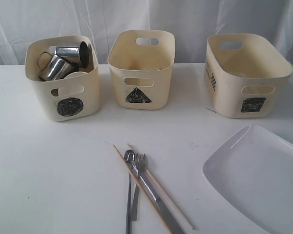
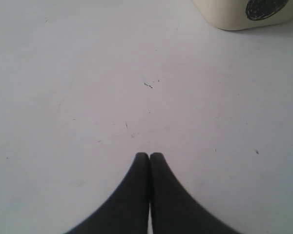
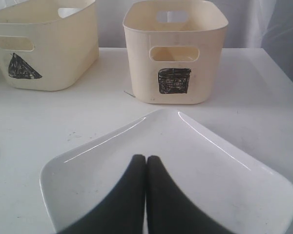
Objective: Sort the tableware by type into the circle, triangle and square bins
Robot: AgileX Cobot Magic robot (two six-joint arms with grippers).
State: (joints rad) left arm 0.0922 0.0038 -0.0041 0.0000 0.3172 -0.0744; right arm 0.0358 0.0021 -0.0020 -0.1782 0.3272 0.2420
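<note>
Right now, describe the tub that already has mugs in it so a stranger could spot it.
On the white table, three cream plastic tubs stand in a row. Take the leftmost tub in the exterior view. Only it bears a black scribbled circle and holds steel mugs.

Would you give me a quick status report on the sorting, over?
Left gripper shut, empty, over bare table; right gripper shut, empty, above plate. Two mugs in circle bin. Spoon, fork, knife, chopsticks loose on table. Nothing blocking.
</note>
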